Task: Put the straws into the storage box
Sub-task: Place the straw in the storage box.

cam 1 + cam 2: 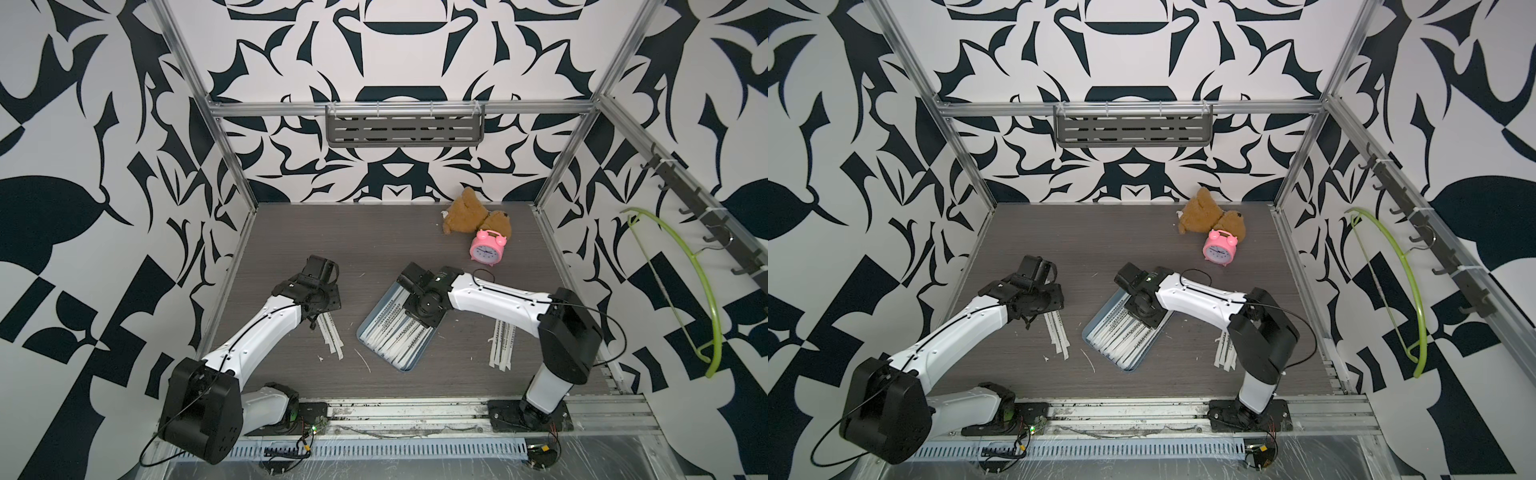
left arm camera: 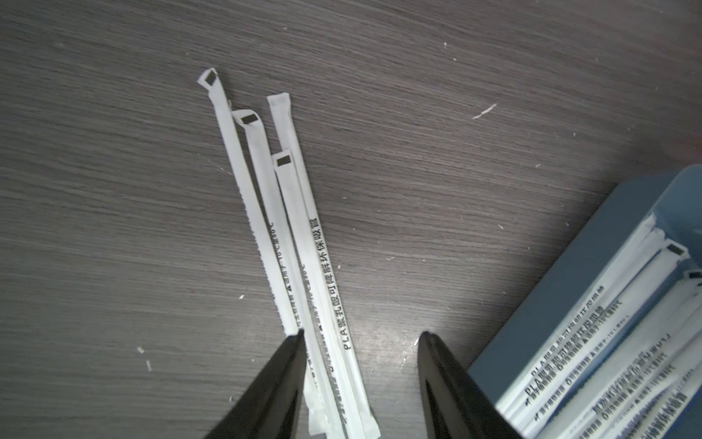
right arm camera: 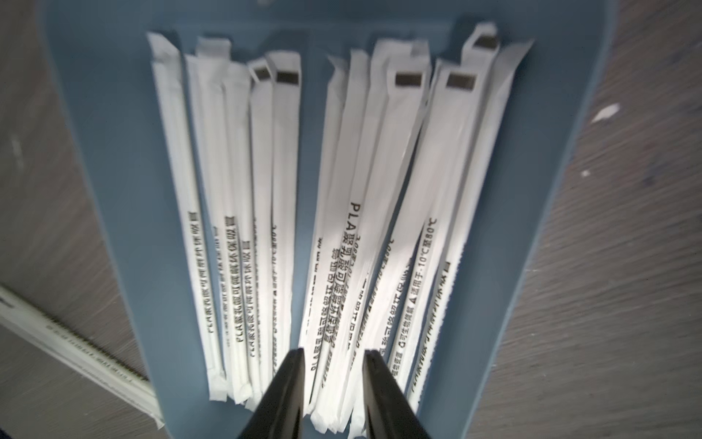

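the left gripper (image 2: pixel 362 333) hangs low over four straws (image 2: pixel 290 228) lying on the table (image 2: pixel 114 190) just beside the storage box (image 3: pixel 114 171). its fingers are spread, one tip over the edge of the little pile and the other over bare wood (nothing is pinched yet). to do this pick well, i'd shift it sideways so the whole pile sits between the tips, bring it down until they touch the table, then close slowly so the flat wrappers bunch together rather than slip out. the right gripper (image 3: pixel 334 350) is over the box with its fingers parted above the packed straws (image 3: pixel 361 190), holding none; it looks best lifted clear so the left has room. another bundle (image 1: pixel 503 345) lies on the table near the right arm, apart from the box.
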Robot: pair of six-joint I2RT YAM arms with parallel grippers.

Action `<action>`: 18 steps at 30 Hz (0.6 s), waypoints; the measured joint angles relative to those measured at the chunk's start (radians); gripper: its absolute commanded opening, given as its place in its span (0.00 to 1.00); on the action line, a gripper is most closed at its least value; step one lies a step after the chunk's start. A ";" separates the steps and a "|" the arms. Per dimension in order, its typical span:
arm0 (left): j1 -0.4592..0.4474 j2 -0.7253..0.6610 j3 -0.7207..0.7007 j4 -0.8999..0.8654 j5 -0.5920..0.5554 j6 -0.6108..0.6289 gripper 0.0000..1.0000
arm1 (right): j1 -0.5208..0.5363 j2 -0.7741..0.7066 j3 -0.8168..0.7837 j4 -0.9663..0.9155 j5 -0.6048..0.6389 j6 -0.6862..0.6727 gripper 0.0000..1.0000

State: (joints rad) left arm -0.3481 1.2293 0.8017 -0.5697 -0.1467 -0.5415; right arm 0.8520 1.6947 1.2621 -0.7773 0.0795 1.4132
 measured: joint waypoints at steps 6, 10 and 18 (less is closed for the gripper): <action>0.091 0.036 -0.074 0.011 0.078 -0.065 0.41 | -0.007 0.037 0.233 -0.082 0.130 -0.211 0.32; 0.115 0.071 -0.098 0.012 0.082 -0.103 0.43 | -0.007 0.035 0.246 -0.085 0.142 -0.294 0.31; 0.120 0.126 -0.101 0.041 0.064 -0.132 0.44 | -0.007 0.042 0.186 -0.066 0.097 -0.331 0.29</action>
State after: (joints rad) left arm -0.2279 1.3556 0.7010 -0.5289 -0.0822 -0.6731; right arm 0.8448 1.7363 1.4479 -0.8429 0.1761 1.0824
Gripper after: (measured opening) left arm 0.453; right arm 0.293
